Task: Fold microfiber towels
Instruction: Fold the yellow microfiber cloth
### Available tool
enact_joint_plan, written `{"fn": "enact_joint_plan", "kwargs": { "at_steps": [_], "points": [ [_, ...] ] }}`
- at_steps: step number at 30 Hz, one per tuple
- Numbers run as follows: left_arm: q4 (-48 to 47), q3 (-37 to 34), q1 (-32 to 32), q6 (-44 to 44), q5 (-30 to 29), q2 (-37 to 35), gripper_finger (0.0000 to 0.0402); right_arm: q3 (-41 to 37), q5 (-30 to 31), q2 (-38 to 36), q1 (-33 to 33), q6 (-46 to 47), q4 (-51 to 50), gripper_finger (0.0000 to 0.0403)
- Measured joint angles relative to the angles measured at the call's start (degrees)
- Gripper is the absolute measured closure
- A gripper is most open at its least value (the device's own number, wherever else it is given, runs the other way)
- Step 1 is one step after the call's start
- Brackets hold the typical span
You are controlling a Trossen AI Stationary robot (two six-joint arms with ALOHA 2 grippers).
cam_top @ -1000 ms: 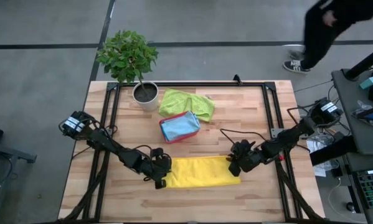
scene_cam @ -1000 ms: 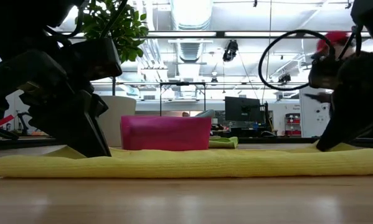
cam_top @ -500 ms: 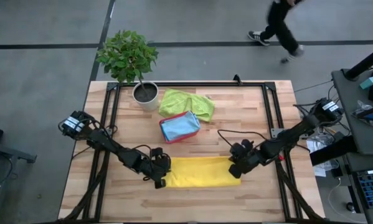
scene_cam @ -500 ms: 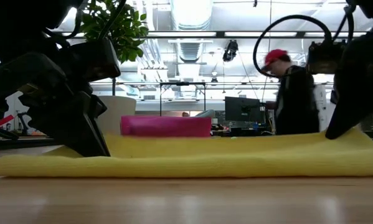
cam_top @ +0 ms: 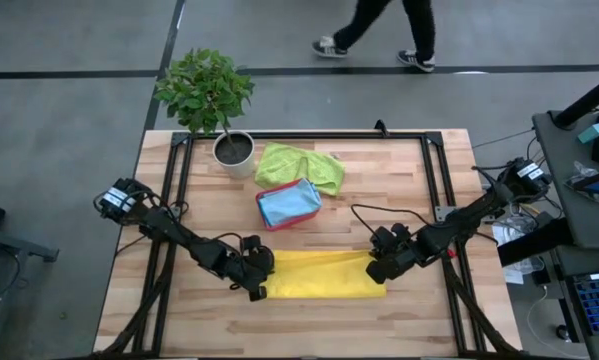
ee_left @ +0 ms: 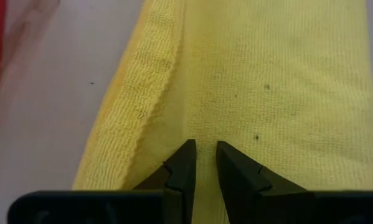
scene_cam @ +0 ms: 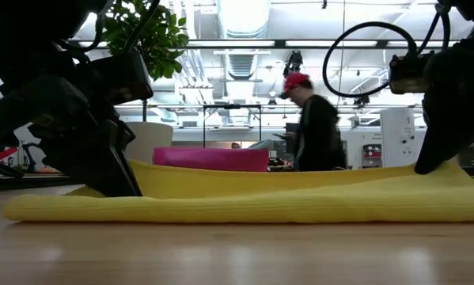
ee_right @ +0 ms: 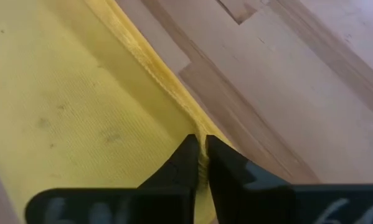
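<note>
Right wrist view: tool (ee_right: 202, 155) pinches ribbed yellow towel (ee_right: 68, 118) hem; plank table (ee_right: 286, 81).

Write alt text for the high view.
Both grippers are at opposite ends of a yellow towel near the table's front edge: left gripper, right gripper. Behind lie a lime green towel, a pink tray and a potted plant.

towel (cam_top: 319, 275) between grippers, tray (cam_top: 288, 204) behind

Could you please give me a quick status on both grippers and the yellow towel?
Left gripper slightly open on yellow towel, left end. Right gripper shut on its right edge, lifted slightly. Nothing in the way.
</note>
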Motion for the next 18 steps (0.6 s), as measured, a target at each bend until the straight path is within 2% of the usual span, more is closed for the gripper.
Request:
{"fn": "enact_joint_plan", "kwargs": {
  "at_steps": [6, 12, 18],
  "points": [
    [-0.1, -0.02, -0.01, 0.01, -0.87, 0.02, 0.035, 0.0, 0.01, 0.02, -0.07, 0.48, -1.0, 0.0338],
    [-0.52, -0.07, -0.01, 0.51, -1.12, -0.62, 0.035, 2.49, -3.73, -0.73, -0.37, 3.15, -6.38, 0.0293],
    [-0.25, -0.09, -0.01, 1.5, -1.61, -1.77, 0.035, 4.67, -10.21, -1.11, 0.04, 9.64, -9.51, 0.0246]
  ]
}}
